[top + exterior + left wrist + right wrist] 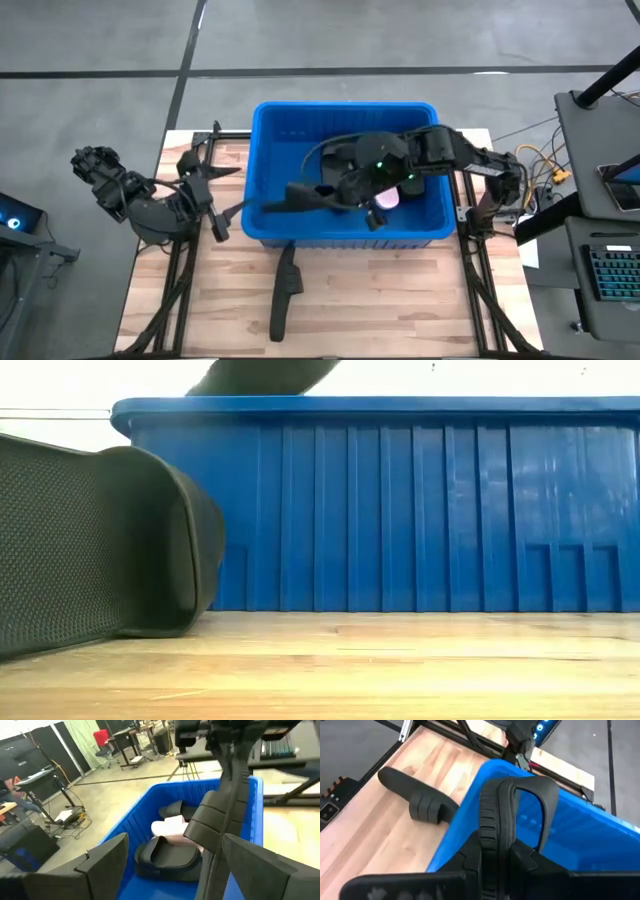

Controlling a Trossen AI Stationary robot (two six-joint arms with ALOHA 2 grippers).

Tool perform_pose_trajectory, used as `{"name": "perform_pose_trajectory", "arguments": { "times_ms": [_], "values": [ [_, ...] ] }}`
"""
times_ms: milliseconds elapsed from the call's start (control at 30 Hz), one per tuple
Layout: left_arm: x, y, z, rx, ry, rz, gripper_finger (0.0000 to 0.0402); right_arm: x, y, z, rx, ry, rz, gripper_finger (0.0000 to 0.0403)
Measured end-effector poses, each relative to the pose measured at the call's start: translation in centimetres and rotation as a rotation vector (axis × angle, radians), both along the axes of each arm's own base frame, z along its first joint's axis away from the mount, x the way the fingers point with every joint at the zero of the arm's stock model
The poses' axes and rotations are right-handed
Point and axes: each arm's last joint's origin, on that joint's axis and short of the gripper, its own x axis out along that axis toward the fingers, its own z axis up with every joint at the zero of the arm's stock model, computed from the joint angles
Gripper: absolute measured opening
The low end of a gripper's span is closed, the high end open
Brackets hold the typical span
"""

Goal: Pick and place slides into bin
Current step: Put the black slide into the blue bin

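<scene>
— Which one's got the sandal?

— The right gripper [495, 862]. It's reached in over the bin [270, 112] from the bin's right end, and its fingers are clamped narrow on a black slide [512, 815], held on edge with the strap showing.

— Is it over the bin, though?

— Above the inside, towards the bin's left end and its front wall (closer to that rim than I'd like). Its long axis runs roughly along the bin's length, so I'd guess letting go drops it inside, beside the pink slide [385, 198] and the black ones already lying on the bin's floor.

— And the left gripper [177, 865]?

— Just outside the bin's left end, looking in over that wall, fingers spread wide and holding nothing.

— Anything left out?

— One more black slide [285, 290], on the table in front of the bin's front wall, a little left of the bin's middle. It lies on its side, toe to heel pointing straight away from that wall. From there the left gripper looks the nearer of the two, and it's the free one.
</scene>
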Motion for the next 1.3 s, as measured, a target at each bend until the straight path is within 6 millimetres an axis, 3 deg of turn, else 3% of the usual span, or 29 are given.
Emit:
{"name": "perform_pose_trajectory", "arguments": {
  "times_ms": [200,400,600,833,1033,1300],
  "values": [
    [-0.8,0.7,0.5,0.002,-0.049,0.059,0.0306,-1.7,-2.7,0.7,0.03,-0.041,0.011,0.0039],
    [-1.7,1.4,0.9,0.006,-0.086,0.11,0.0306,-3.2,-5.8,2.2,0.124,-0.308,0.149,0.0039],
    [-2.0,1.7,1.3,-0.016,-0.12,0.121,0.0306,-1.2,-8.2,-1.2,0.34,-0.452,0.407,0.0039],
    [-2.4,1.9,2.3,-0.119,-0.213,0.077,0.0306,0.3,-8.5,-5.1,0.426,-0.553,0.662,0.0039],
    [-1.7,1.2,3.3,-0.217,-0.293,-0.031,0.0306,0.1,-8.2,-5.0,0.369,-0.757,0.891,0.0039],
    [2.1,-0.7,5.2,-0.134,-0.412,-0.172,0.0306,-1.3,-7.9,-4.4,0.284,-0.917,0.995,0.0039]
  ]
}}
